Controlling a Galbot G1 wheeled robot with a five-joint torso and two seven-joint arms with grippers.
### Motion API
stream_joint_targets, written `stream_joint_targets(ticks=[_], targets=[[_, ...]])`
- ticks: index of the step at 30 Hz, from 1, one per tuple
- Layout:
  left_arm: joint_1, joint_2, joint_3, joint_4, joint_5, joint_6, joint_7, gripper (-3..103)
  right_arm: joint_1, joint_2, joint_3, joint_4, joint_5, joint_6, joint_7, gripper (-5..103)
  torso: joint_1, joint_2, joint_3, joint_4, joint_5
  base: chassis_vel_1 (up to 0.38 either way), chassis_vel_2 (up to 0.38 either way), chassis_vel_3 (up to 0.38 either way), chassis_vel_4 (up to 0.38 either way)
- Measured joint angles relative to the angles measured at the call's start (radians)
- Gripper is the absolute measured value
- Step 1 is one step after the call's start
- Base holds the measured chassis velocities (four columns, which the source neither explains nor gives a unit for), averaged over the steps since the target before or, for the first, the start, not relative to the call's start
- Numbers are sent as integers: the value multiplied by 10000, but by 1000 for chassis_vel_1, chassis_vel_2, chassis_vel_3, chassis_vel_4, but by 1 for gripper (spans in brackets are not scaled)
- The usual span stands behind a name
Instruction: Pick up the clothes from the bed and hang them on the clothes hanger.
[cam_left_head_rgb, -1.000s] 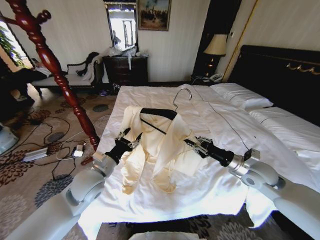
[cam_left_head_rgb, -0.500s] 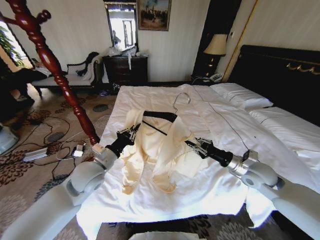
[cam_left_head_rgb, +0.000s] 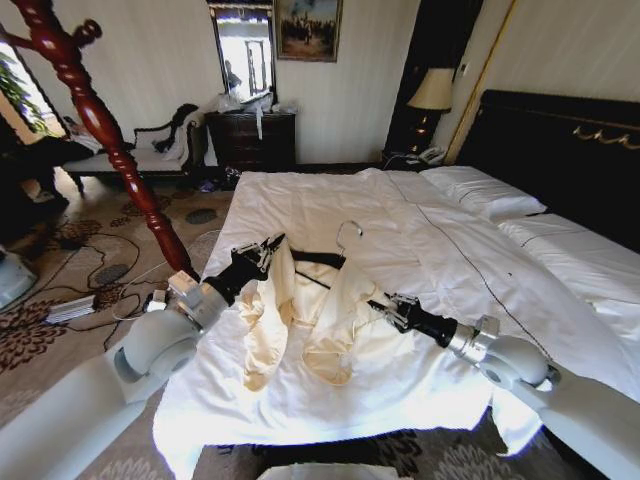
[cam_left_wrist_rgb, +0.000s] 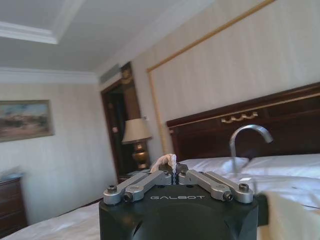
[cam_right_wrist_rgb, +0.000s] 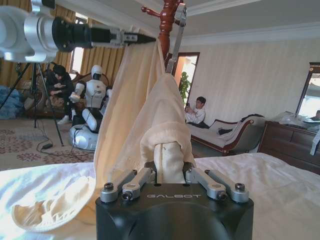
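Pale cream-yellow long-sleeved garment of thin soft fabric (cam_left_head_rgb: 300, 315) draped over slim black triangular hanger with silver metal hook (cam_left_head_rgb: 322, 259), lifted at both shoulders above wide bed with white duvet, pillows and black gold-trimmed headboard (cam_left_head_rgb: 470, 270), lower part trailing down onto the duvet near the foot end. Left gripper (cam_left_head_rgb: 268, 247) raised at the garment's left shoulder, jaws pinched together on a fold of cream cloth, a tuft of it poking out between the tips in the left wrist view (cam_left_wrist_rgb: 172, 172). Right gripper (cam_left_head_rgb: 388, 310) lower, at the garment's right side, jaws closed on a bunched fold, seen up close from the right wrist (cam_right_wrist_rgb: 169, 172). Tall red-brown turned-wood coat stand (cam_left_head_rgb: 100, 125) upright on the patterned carpet, left of the bed
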Motion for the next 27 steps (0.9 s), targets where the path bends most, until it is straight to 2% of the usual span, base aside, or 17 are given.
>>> stream_joint_targets(ticks=[2, 5, 7, 11, 14, 19, 22, 26, 27], targets=[[-37, 57, 7, -29, -34, -4, 90, 1, -2, 0, -7, -6, -16, 1, -11, 20, 0, 0, 0, 0, 0, 0, 0, 0, 0], [-11, 337, 9, -250, -144, -23, 655, 1, 26, -34, -13, -97, -70, 1, -120, 20, -1, 1, 0, 2, 0, 0, 0, 0, 0], [75, 380, 11, -288, -115, -24, 761, 1, 34, -44, -13, -109, -75, 0, -138, 20, -1, 1, 0, 1, 0, 0, 0, 0, 0], [474, 441, 241, -342, 249, -28, 1093, 1, 59, -54, -23, 32, 196, -4, -164, 20, 0, 0, 0, 2, 1, 0, 0, 0, 0], [613, 339, 792, -210, 672, -46, 1311, 1, 171, -46, -22, 345, 799, 40, -313, 20, -1, 0, 0, 3, -1, 0, 0, 0, 0], [481, 144, 1478, -29, 1097, -56, 1436, 1, 252, -131, 126, 892, 1608, 101, -471, 20, -1, 0, 0, 1, -1, 0, 0, 0, 0], [471, 65, 1611, -4, 1255, -56, 1390, -2, 249, -162, 210, 1000, 1668, 117, -528, 20, -1, 1, 0, 2, -2, 0, 0, 0, 0], [619, -3, 1532, -118, 1349, -48, 1100, 0, 202, -164, 308, 998, 1675, 223, -632, 20, 0, 0, 0, 0, -1, 0, 0, 0, 0], [733, 44, 1412, -278, 1370, 27, 911, 6, 194, -136, 326, 940, 1679, 268, -639, 20, 0, 0, 0, 1, -1, 0, 0, 0, 0]])
